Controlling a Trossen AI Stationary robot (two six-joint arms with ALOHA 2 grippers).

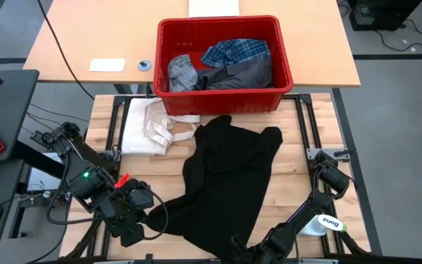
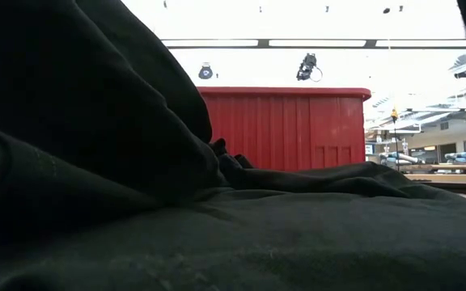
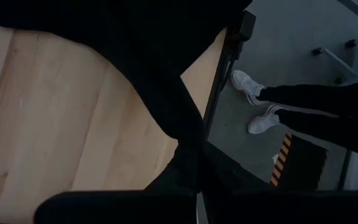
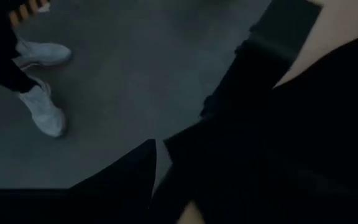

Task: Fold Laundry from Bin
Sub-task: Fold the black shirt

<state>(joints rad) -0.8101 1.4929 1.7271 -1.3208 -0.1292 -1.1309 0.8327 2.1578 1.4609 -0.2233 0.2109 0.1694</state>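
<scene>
From above, the black garment (image 1: 226,176) sprawls limp between the bin (image 1: 224,64) and the near edge, where my left gripper (image 1: 139,220) and right gripper (image 1: 249,249) sit; clench unclear. It will drape and slide, so take hem corners. Plaid and grey pieces fill the bin. Low down, black cloth hides the left side and lower part
</scene>
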